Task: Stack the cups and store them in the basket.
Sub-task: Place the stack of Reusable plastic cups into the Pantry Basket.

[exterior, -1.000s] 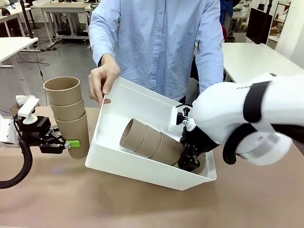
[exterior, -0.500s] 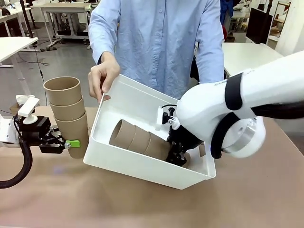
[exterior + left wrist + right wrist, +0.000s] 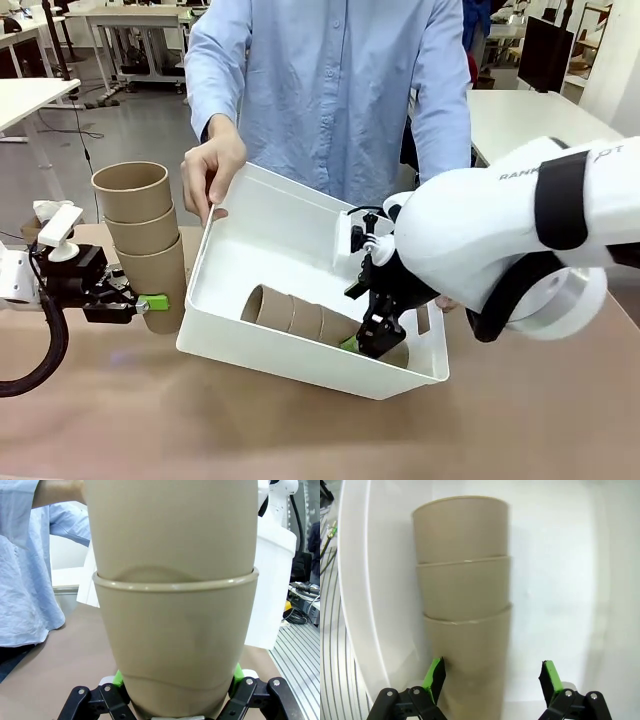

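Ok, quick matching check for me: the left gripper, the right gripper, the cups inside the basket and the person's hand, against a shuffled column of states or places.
Column one:
1. left gripper
2. right gripper
3. three nested cups inside the basket
4. person's hand

Column two:
A. lying on their side
B. gripping the basket's left rim
C. open, down inside the basket
D. shut on the upright cup stack

Pairs: 1-D, 2-C, 3-A, 4-B.
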